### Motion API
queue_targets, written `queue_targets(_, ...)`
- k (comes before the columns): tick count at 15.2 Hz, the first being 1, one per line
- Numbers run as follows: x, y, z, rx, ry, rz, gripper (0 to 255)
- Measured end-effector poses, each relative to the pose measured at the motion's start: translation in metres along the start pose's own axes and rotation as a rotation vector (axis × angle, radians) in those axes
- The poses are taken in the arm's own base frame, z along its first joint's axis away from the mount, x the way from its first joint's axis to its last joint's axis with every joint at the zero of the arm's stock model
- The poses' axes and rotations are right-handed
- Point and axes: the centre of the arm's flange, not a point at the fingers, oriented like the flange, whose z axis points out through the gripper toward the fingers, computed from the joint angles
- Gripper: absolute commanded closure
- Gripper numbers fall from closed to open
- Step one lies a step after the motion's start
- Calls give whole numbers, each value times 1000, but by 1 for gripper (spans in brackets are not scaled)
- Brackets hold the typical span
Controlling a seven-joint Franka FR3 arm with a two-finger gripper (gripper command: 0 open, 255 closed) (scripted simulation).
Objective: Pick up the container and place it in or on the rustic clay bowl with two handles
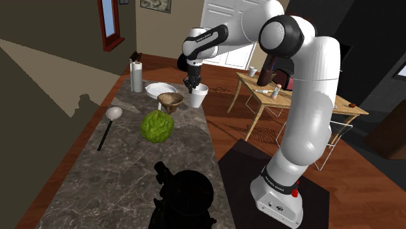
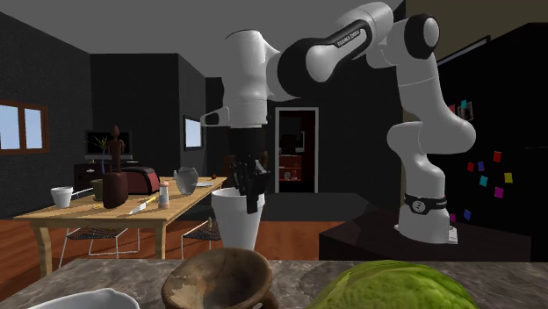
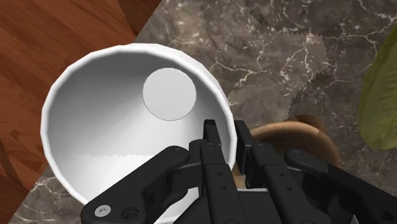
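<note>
OK, grasp looks set: the gripper point(image 3: 227, 135) has 1 finger inside the white cup point(image 3: 114, 108) and 1 outside, pinching the wall at the rim. The cup stands upright at the counter's point(image 1: 97, 175) long edge on the shoulder view's right, toward the far end and just beside the clay bowl point(image 1: 170, 101). We can't tell whether its base is clear of the counter; we judge not. We'd call the pick roughly half done. Left: lift, short carry over the bowl, lower, release. The bowl looks barely wider than the cup, so centring matters. The green leafy ball point(image 1: 157, 125) sits off the path.
</note>
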Motion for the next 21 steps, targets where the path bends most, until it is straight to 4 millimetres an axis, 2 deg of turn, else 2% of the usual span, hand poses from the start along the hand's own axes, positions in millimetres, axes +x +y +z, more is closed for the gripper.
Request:
queue_targets(20, -6, 4, -103, 0, 0, 0, 255)
queue_targets(21, -2, 0, -106, 0, 0, 0, 255)
